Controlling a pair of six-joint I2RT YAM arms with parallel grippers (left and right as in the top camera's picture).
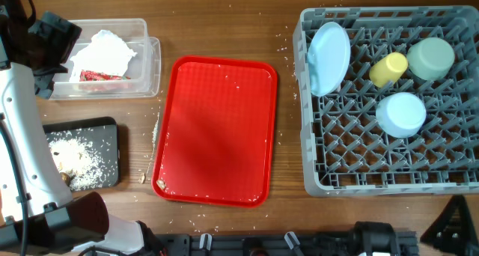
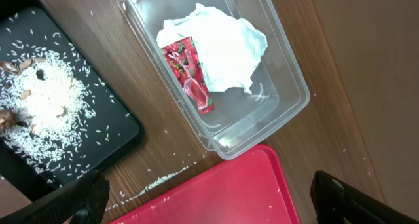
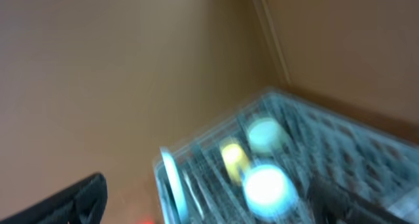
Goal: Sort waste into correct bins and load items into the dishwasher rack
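Observation:
The clear tub [image 1: 152, 61] at the back left holds a crumpled white napkin [image 2: 226, 47] and a red wrapper [image 2: 190, 70]. The black tray [image 1: 110, 130] in front of it holds rice and brown scraps [image 2: 46, 99]. The grey rack [image 1: 359, 166] on the right holds the light blue plate [image 1: 328, 58] on edge, the yellow-green cup [image 1: 388, 69], the pale green bowl [image 1: 431, 58] and the light blue bowl [image 1: 400, 114]. My left gripper [image 2: 216, 211] is open and empty above the tub area. My right gripper [image 3: 209, 207] is open and empty, high up; its view is blurred. Fork and spoon are out of view.
The large red tray [image 1: 217, 129] lies in the middle with a few rice grains and a crumb at its front left corner. A line of rice [image 1: 156, 132] lies on the wooden table between it and the black tray.

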